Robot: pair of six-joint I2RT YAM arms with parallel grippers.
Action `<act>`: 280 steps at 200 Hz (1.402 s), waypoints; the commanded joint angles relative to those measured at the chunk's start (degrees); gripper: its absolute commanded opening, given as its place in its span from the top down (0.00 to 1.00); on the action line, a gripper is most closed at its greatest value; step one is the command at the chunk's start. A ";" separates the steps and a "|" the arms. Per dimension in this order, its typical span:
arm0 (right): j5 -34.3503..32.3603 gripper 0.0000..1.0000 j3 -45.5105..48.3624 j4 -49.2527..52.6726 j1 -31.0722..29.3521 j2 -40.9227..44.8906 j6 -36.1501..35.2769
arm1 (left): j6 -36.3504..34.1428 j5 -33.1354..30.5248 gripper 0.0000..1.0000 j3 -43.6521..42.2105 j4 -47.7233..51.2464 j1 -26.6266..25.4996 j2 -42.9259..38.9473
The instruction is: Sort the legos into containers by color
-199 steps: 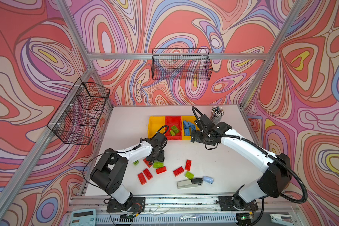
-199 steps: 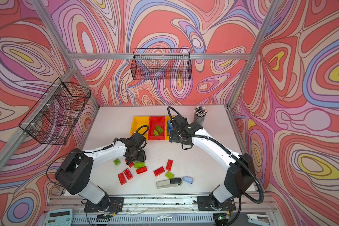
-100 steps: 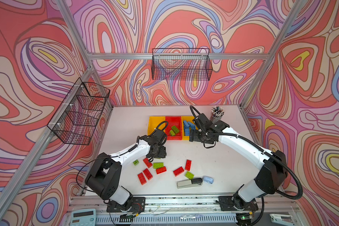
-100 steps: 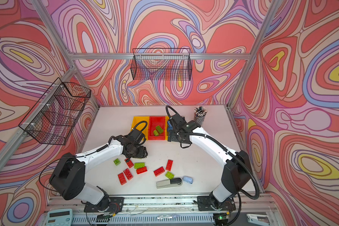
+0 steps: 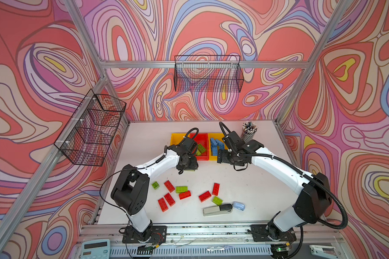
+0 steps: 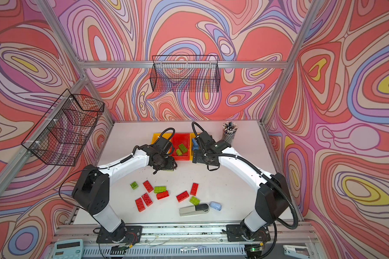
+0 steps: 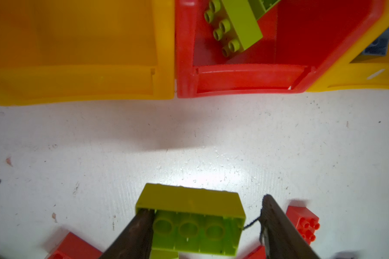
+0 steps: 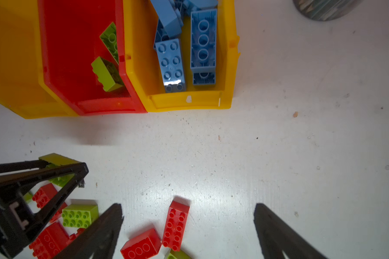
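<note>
Three containers (image 8: 184,101) stand ahead of the fingers (image 8: 108,226); six red legos (image 5: 204,196) and three green legos (image 5: 181,189) lie loose behind. The left wrist view shows left gripper (image 7: 206,206) straddling a fourth green brick (image 7: 189,199), one finger touching, one apart. Right gripper (image 8: 188,206) gapes, empty.

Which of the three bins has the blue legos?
The yellow bin at the row's end beside the pencil cup. The red bin holds green legos; the other yellow bin shows none.
</note>
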State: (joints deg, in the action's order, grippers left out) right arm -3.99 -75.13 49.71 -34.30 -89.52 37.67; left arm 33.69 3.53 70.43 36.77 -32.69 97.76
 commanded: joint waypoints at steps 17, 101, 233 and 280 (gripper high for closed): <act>10.26 0.09 10.05 -11.57 0.44 1.94 4.11 | 1.92 5.31 0.41 0.51 -2.25 -1.67 3.12; 24.16 0.14 19.51 -26.45 1.75 0.12 5.02 | -9.91 2.50 0.39 -7.98 -16.07 -5.98 -0.55; 24.82 0.19 26.57 -40.75 1.67 2.18 12.16 | 4.88 10.27 0.39 5.44 -4.71 -6.06 8.03; 20.63 0.22 28.06 -46.98 1.59 1.32 14.86 | 3.30 11.89 0.40 10.97 2.55 -6.07 9.37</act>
State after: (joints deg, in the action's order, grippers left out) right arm 19.70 -47.70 10.31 -32.71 -87.66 49.80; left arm 37.58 12.47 79.07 32.97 -38.20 106.56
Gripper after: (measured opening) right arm 0.782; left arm 0.604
